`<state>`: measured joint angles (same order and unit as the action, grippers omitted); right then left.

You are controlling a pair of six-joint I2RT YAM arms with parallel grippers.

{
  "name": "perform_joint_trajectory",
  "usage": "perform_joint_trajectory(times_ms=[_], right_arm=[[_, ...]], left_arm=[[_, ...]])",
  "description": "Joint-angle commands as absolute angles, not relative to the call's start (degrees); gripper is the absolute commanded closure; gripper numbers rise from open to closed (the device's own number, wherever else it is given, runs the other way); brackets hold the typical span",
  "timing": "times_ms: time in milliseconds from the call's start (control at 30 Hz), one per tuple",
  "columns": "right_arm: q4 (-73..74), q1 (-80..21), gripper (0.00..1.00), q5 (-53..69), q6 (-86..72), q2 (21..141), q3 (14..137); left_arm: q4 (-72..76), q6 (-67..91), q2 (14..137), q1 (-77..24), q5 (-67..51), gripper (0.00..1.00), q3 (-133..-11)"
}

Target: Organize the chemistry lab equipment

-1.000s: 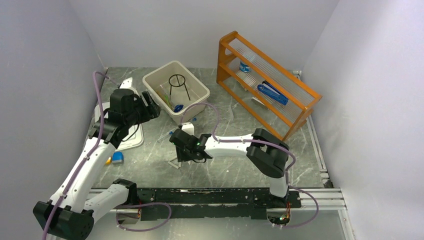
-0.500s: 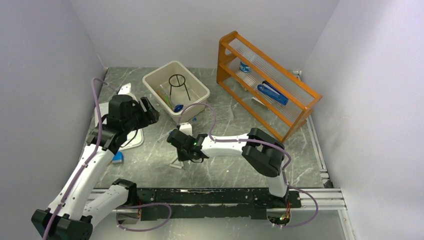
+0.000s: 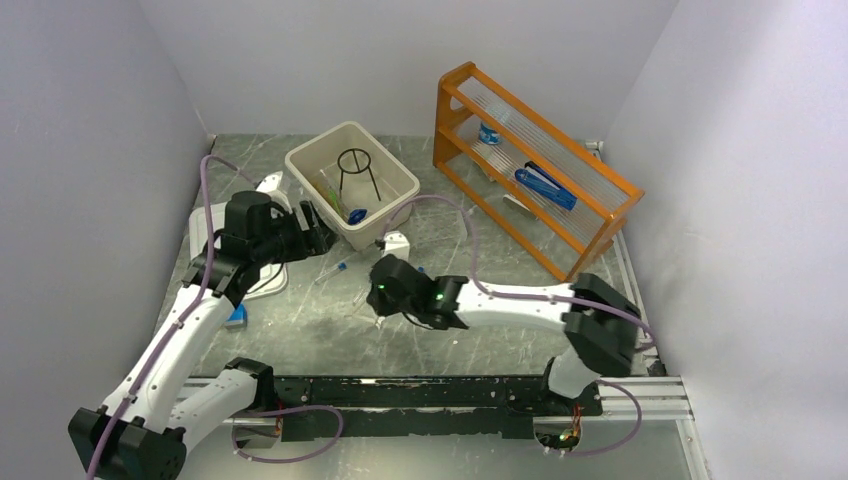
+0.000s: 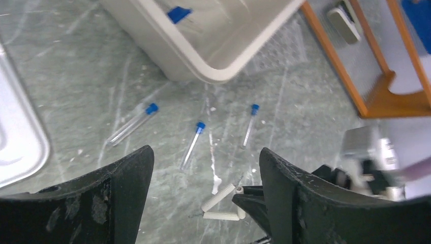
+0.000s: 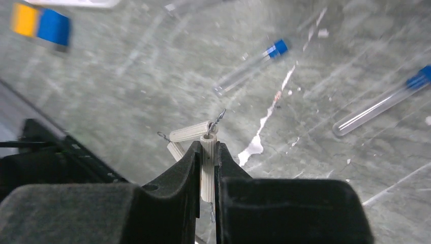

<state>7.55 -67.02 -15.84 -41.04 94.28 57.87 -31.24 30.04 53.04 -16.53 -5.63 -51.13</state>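
Gripping a white ribbed tool (image 5: 190,133) threaded on wire, the right gripper (image 5: 207,150) had its fingers clamped on 1 of the rods; contact with the table (image 5: 127,76) could not be told. The left gripper (image 4: 206,155) hovered with fingers wide apart over 3 blue-capped test tubes (image 4: 191,145) lying loose just beside the beige bin (image 4: 218,76). A black ring stand (image 3: 357,172) stood upright inside that bin.

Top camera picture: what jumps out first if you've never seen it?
The bright orange wooden shelf rack at the back right catches the eye first. Beside it sits a beige plastic tub holding a black wire ring stand. In the middle, the right gripper pinches a white ridged triangle near clear blue-capped test tubes on the grey table.
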Motion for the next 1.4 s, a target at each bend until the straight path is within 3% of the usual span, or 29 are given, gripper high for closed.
perform_joint_trajectory(times_ms=[0, 200, 400, 633, 733, 933, 1200, 1300, 1367], right_arm=[[-1.96, -65.85, 1.00, -17.73, -36.38, 85.39, 54.18], [-7.80, -61.90, 1.00, -10.85, -31.44, 75.81, 51.03], [-11.75, -53.66, 1.00, 3.38, -28.24, 68.58, 47.78], [-12.41, -50.19, 1.00, 11.58, -27.23, 65.30, 47.95], [-12.34, -49.99, 1.00, 12.70, -27.02, 64.60, 48.18], [-12.49, -49.50, 1.00, 11.56, -27.42, 63.16, 47.34], [-13.00, -48.40, 1.00, 9.23, -28.10, 61.33, 46.11], [-13.22, -48.04, 1.00, 9.67, -28.36, 61.17, 46.02], [-13.40, -47.99, 1.00, 10.59, -28.47, 61.29, 46.18]], left_arm=[[-22.09, 26.35, 52.21, -16.26, -21.69, 0.20, -48.96], [-12.86, 25.82, 54.67, -16.26, -38.85, 0.23, -47.29], [-2.70, 30.35, 55.74, -17.07, -48.28, 0.24, -43.04], [1.98, 31.79, 57.61, -23.59, -47.31, 0.25, -41.54], [1.55, 31.78, 58.95, -25.54, -46.02, 0.34, -42.58], [3.79, 32.89, 58.12, -25.85, -46.45, 0.62, -42.18], [1.83, 31.15, 54.85, -25.84, -45.70, 0.60, -42.89], [3.04, 32.16, 54.37, -25.85, -45.69, 0.72, -42.81], [3.77, 32.82, 54.63, -25.84, -45.38, 0.85, -42.80]])
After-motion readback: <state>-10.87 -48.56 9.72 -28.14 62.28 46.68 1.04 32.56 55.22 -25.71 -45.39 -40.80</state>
